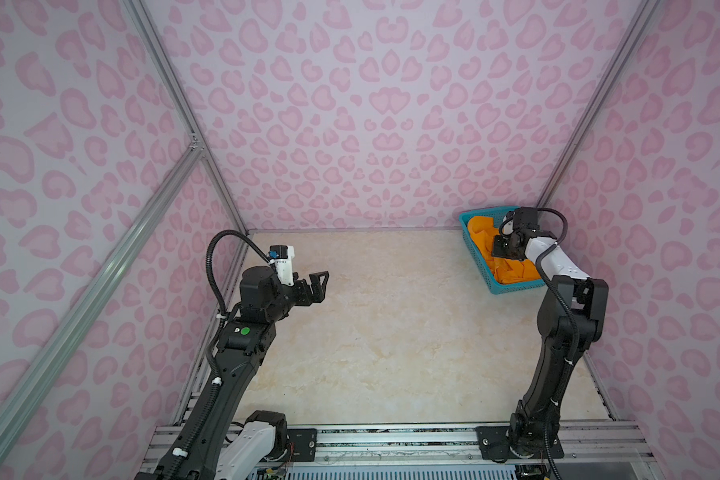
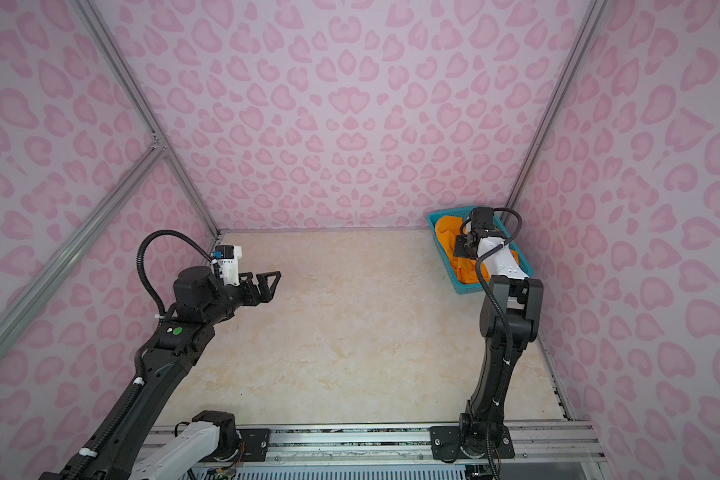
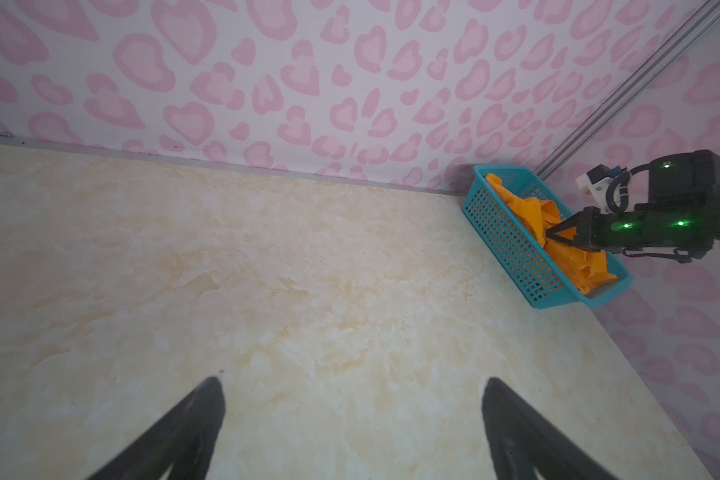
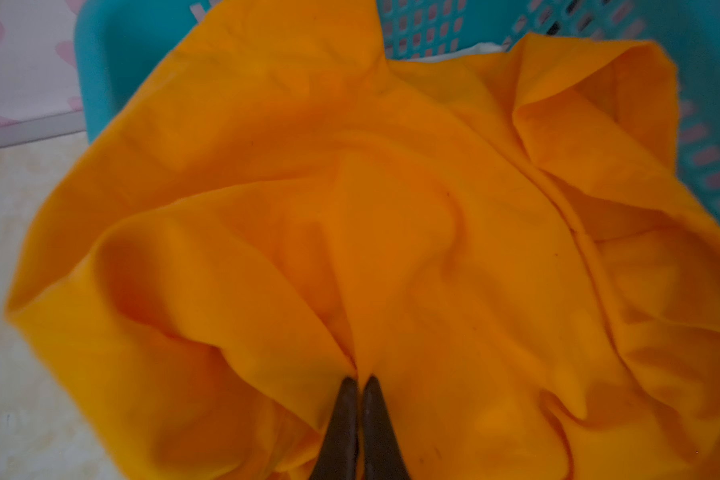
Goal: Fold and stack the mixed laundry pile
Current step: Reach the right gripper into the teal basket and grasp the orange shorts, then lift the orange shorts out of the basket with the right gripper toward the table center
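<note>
**A:** Where do we find the shorts?

**B:** We see the shorts (image 1: 481, 226) crumpled inside the basket (image 1: 474, 253). The basket stands in the far right corner of the surface (image 1: 391, 332), close to the walls. Both top views show orange cloth filling most of it.

**A:** And the right gripper?

**B:** We have the right gripper (image 4: 360, 380) down in the basket. Its jaws are pinched together on a fold of the shorts. In the right wrist view the cloth gathers into creases that run to the two tips.

**A:** Do we see that from the other arm too?

**B:** Yes. The left wrist view shows the tips buried in the orange cloth above the basket's near wall.

**A:** What about the left gripper?

**B:** We see the left gripper (image 1: 323, 282) hovering over the left side of the surface, well apart from the basket. Its jaws are spread wide and hold nothing.

**A:** Is anything else in the basket?

**B:** We notice a sliver of white cloth (image 4: 483, 50) at the edge of the shorts, by the basket wall. We cannot tell what it is.
</note>
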`<action>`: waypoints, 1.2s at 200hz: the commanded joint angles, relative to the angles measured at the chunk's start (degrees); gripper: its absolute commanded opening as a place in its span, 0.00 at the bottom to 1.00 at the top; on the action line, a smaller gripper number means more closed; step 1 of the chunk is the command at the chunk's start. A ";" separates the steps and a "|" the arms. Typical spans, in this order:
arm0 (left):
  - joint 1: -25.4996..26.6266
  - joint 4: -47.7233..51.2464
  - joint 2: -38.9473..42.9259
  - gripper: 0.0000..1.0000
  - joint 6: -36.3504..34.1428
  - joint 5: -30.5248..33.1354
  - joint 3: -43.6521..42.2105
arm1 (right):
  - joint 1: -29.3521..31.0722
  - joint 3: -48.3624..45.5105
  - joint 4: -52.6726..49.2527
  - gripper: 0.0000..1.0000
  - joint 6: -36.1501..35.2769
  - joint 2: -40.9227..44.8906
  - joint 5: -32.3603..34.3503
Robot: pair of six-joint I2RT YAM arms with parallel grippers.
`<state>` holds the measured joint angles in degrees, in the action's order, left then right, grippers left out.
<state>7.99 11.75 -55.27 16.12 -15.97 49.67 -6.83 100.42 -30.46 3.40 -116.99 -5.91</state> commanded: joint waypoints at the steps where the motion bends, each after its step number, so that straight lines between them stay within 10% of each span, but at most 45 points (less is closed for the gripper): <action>1: 0.00 -2.64 -0.74 0.98 0.73 0.90 -0.23 | 1.98 -1.11 0.26 0.00 -2.68 4.88 3.72; 65: -0.06 -4.35 -3.78 0.98 3.64 2.93 -0.41 | 10.02 -0.22 4.52 0.00 -8.25 22.04 8.89; 129: -0.07 -6.50 -5.06 0.97 5.43 2.37 -1.60 | 24.04 8.31 -0.97 0.00 -12.13 34.10 -7.24; 169: -0.07 -7.89 -6.68 0.95 7.08 0.12 -1.28 | 29.07 5.99 1.57 0.00 -9.60 35.32 -13.03; 221: -0.07 -2.76 -5.40 0.94 5.80 -0.56 0.57 | 28.80 -13.29 4.26 0.00 1.37 28.01 -2.75; 240: -0.03 1.80 -5.20 0.94 5.25 1.03 1.40 | 28.80 -17.38 -0.03 0.25 4.56 22.86 1.09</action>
<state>7.99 8.16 -61.08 22.76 -16.27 49.69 22.02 87.53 -26.68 1.23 -89.27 -11.88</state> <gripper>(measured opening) 0.941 0.067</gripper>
